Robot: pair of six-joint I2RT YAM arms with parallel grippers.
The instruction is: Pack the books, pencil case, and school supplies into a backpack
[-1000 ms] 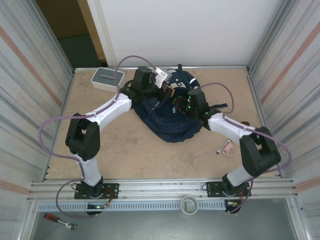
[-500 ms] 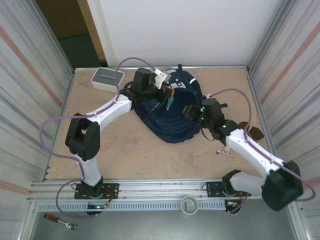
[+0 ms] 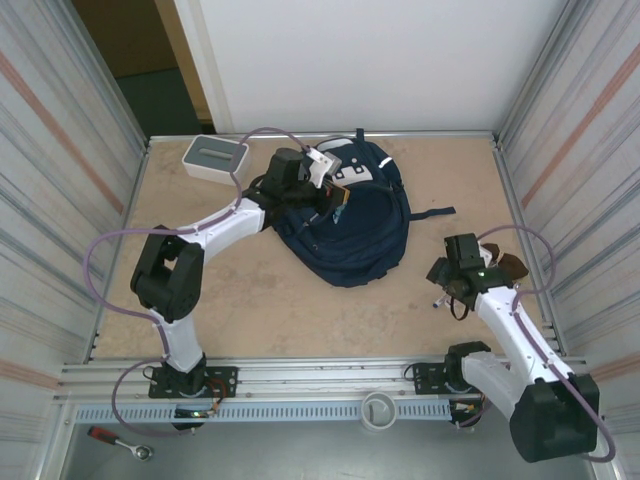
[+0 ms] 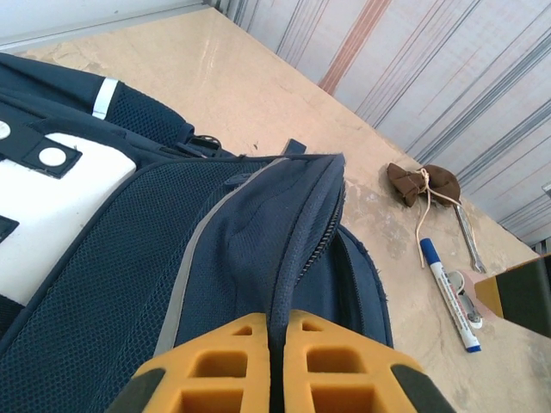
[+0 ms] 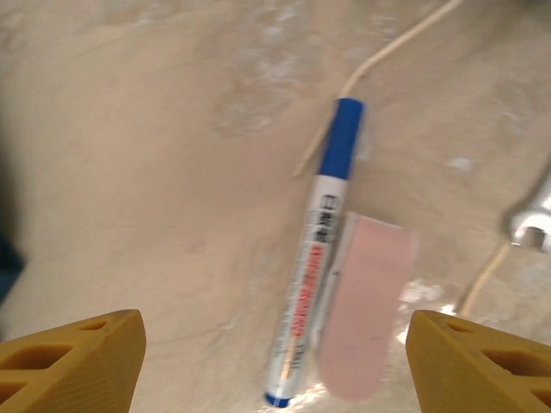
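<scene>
The navy backpack [image 3: 365,235] lies at the table's middle, front side up. My left gripper [image 3: 335,205] is shut on the zipper edge of the backpack [image 4: 215,224], and in the left wrist view the fabric is pinched between the left gripper's [image 4: 277,325] orange fingers. At the right, my right gripper [image 3: 447,282] hangs open over the school supplies. These are a white marker with a blue cap [image 5: 314,258] and a flat pink piece [image 5: 362,323], lying side by side on the table between the right gripper's [image 5: 274,344] fingertips, untouched. Books and pencil case are out of view.
A white box with a grey top [image 3: 214,157] stands at the back left. A brown pouch with a string [image 3: 510,265] and a metal tool [image 4: 466,243] lie by the right wall. Corrugated walls close in both sides.
My right arm drew back from the backpack's mouth to the near right, and its jaws opened over the marker. The left gripper kept its hold on the backpack's edge.
</scene>
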